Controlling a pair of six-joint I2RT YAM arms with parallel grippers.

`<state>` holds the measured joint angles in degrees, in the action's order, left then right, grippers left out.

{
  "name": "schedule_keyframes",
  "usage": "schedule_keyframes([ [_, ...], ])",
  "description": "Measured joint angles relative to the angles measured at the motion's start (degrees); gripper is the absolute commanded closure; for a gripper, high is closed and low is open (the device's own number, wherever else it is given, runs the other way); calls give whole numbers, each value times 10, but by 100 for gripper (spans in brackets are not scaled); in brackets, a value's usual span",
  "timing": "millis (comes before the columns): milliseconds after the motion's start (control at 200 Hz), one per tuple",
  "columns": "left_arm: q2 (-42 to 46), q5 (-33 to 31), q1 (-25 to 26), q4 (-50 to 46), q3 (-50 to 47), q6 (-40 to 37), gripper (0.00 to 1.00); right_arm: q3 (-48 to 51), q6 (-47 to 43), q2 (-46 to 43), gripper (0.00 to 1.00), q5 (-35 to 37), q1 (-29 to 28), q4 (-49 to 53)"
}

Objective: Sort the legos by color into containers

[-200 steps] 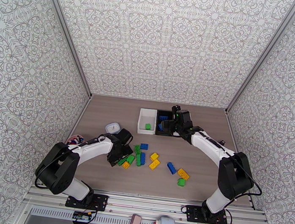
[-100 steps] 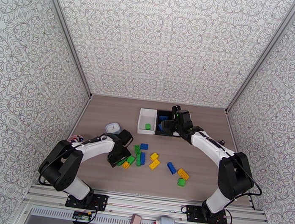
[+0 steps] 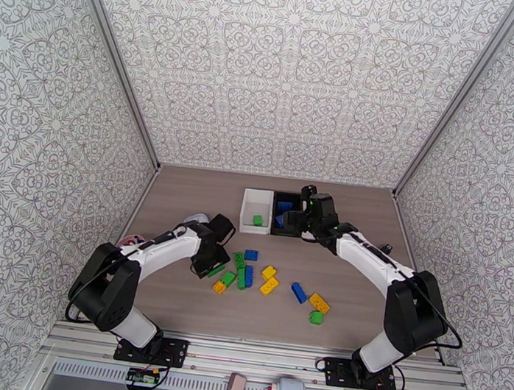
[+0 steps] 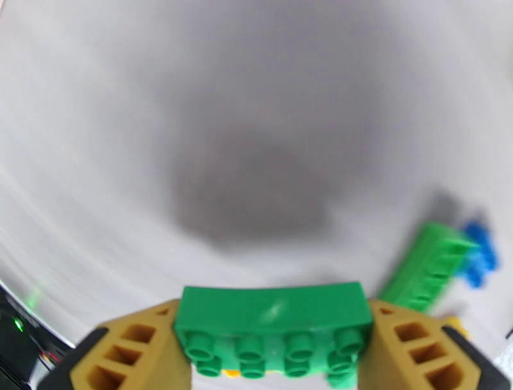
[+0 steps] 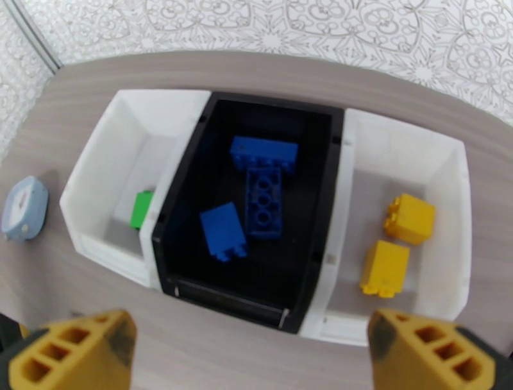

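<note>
l gripper (image 4: 272, 351) is part closed w/ a green brick (image 4: 272, 317) pinched end to end btwn its fingers, studs toward the cam. in the top view it sits just left of the loose pile (image 3: 248, 275), mid table (image 3: 183, 191), nearer the left edge. r gripper (image 5: 256, 351) is spread wide w/ nothing in it, hanging over the bins at the far edge.

risks, as i judge them:
- grip is only on the brick's short ends, low on the fingers. any bump or fast swing could twist it out, and it would drop back among mixed colours.
- the goal is prob the left bin (image 5: 86, 186), which has one green already. black bin (image 5: 224, 295) w/ the blues touches it, so a late or off-centre release could land green in w/ blue.
- r arm is parked over the same bins. if it doesn't clear, the arms could clash.
- the small round thing (image 5: 22, 208) lies close beside the left bin, so the l arm could knock it on the way.
- right bin (image 5: 458, 211) holds 2 yellows and looks safe.
</note>
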<state>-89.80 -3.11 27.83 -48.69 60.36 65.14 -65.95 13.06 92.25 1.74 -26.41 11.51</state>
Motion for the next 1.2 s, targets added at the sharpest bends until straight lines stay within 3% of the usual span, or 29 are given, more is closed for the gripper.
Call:
schedule_keyframes([
  [220,-23,-28,-16,10,133,-100,43,41,0,-47,1,-12,0,-23],
  [400,-99,-30,-32,35,233,-115,44,62,5,-68,1,-11,0,-32],
  [795,-292,-10,-32,41,442,24,43,90,12,-103,1,2,0,-33],
  [1200,-376,9,-17,21,542,148,42,138,22,-148,1,21,0,-29],
])
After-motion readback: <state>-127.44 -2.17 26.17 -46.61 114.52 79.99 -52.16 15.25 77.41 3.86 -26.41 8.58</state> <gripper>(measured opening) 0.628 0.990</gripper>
